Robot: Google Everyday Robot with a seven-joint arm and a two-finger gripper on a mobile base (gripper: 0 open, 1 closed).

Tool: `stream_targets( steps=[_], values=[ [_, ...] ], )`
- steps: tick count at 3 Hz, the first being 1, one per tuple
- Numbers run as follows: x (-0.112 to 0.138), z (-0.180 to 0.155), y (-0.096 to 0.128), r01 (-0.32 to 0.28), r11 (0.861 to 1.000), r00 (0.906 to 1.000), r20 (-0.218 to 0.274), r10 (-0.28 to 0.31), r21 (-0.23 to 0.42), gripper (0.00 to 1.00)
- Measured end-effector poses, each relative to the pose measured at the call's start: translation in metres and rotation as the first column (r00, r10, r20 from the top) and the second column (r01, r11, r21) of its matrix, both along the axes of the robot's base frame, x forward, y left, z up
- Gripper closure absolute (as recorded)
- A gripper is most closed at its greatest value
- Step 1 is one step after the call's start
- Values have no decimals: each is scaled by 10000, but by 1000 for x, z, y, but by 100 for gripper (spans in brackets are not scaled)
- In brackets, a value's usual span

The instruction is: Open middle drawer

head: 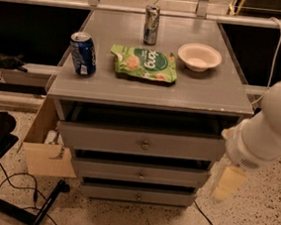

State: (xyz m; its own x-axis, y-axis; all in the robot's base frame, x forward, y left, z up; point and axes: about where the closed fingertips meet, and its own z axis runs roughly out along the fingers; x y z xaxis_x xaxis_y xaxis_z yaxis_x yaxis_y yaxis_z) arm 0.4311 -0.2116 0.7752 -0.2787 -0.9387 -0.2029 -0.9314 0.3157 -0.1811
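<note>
The grey cabinet has three drawers stacked under its top. The middle drawer [174, 176] is the second one, a low flat grey front with a small round metal knob [141, 175] at its centre. Dark gaps show above and below it. The taller top drawer [103, 138] sits above and the lowest drawer [108, 192] below. My gripper [227, 185] hangs at the end of the white arm [268, 129], just off the cabinet's right edge at about the middle drawer's height. It is apart from the knob and holds nothing that I can see.
On the cabinet top stand a blue can [83, 53], a silver can [151, 24], a green chip bag [144, 63] and a white bowl [199, 56]. A cardboard box [45, 150] sits at the cabinet's left, with cables [19, 187] on the floor.
</note>
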Motion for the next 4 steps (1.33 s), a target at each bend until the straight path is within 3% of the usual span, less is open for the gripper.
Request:
stream_targets(
  steps=[1, 2, 4],
  values=[
    [-1, -86, 13, -226, 9992, 9996, -191, 220, -328, 0],
    [6, -150, 29, -435, 9968, 9990, 6, 436, -668, 0],
    [6, -144, 28, -428, 9969, 9991, 22, 430, -662, 0]
  ],
)
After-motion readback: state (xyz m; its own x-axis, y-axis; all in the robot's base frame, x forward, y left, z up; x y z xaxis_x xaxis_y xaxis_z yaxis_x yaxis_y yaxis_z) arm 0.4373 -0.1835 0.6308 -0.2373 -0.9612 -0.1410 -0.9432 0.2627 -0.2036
